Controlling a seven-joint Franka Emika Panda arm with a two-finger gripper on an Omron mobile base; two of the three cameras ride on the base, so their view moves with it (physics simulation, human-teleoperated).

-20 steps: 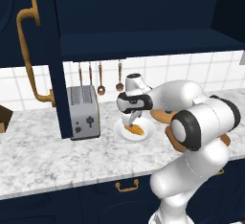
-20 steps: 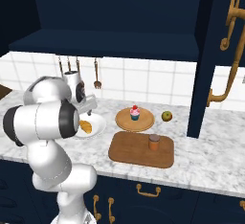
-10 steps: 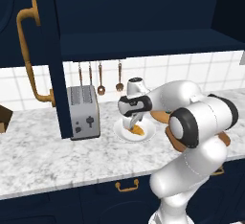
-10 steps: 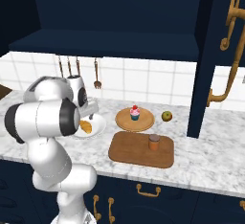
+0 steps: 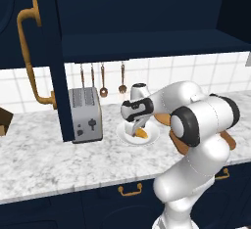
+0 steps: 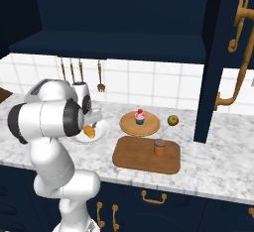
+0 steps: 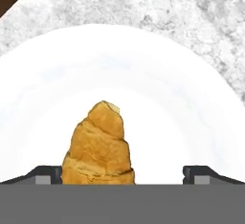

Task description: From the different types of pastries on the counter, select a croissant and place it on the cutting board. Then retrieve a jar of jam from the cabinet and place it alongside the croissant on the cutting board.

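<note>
My gripper [image 7: 122, 173] is down over the round white plate [image 7: 158, 98] on the counter [image 5: 44, 157], and my jaws stand wide open, one fingertip [image 7: 45, 174] on each side of the croissant [image 7: 99, 146]. The croissant lies between them on the plate, nearer my left fingertip, with a clear gap to the right one; whether the left tip touches the pastry I cannot tell. From the left base view my hand [image 5: 136, 125] hangs just above the plate [image 5: 149, 136], right of the toaster [image 5: 86, 114], with the croissant [image 5: 141, 133] showing orange under it.

In the right base view the plate [image 6: 101, 132] sits at the left, the croissant [image 6: 89, 131] on it beside my wrist. To its right lies the cutting board [image 6: 139, 155], near the front edge of the counter, with the jar of jam [image 6: 159, 147] standing upright on it. Behind the board a round wooden plate [image 6: 130, 125] carries the cupcake [image 6: 140, 117], and a small fruit [image 6: 172, 120] lies just right of it. The cabinet door [image 6: 230, 52] stands open at the far right.
</note>
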